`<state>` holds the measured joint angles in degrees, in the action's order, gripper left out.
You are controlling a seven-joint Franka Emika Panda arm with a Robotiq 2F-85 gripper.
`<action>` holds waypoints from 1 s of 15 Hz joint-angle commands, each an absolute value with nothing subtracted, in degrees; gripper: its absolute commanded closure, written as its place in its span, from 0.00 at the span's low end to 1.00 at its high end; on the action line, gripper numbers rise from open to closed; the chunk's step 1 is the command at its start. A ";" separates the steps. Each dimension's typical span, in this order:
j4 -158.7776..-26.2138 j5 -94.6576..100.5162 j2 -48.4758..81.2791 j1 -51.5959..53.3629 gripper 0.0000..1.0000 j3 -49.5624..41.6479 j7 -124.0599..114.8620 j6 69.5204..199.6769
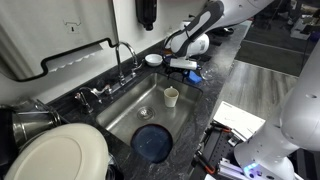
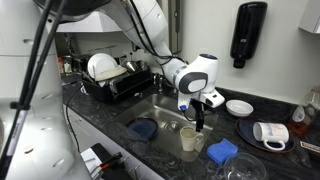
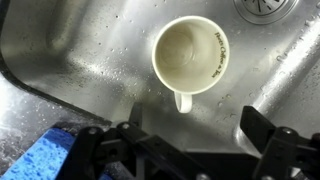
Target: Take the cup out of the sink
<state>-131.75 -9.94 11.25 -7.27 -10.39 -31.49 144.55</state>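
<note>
Arm (image 1: 215, 15): white, jointed; entered from the far right in an exterior view and bent downward.
Wrist (image 2: 195, 75): bulky white housing, angled down.
Gripper (image 2: 198, 122): black; pointed downward, jaws spread wide, nothing between them.
Fingers (image 3: 110, 150): dark pair, well apart along the near edge of the wrist view.

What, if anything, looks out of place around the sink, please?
A white mug appears to lie on its side on a dark plate beside the sink. The cup inside stands upright, empty.
</note>
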 commanded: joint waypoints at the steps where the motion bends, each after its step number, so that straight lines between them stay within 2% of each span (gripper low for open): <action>1: -128.80 -12.27 15.95 -6.98 0.00 -10.13 -31.58 147.85; 15: -121.20 -13.63 27.56 -6.66 0.00 -10.69 -33.55 148.80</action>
<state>-123.38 -12.07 24.92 -7.09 -10.39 -33.18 148.35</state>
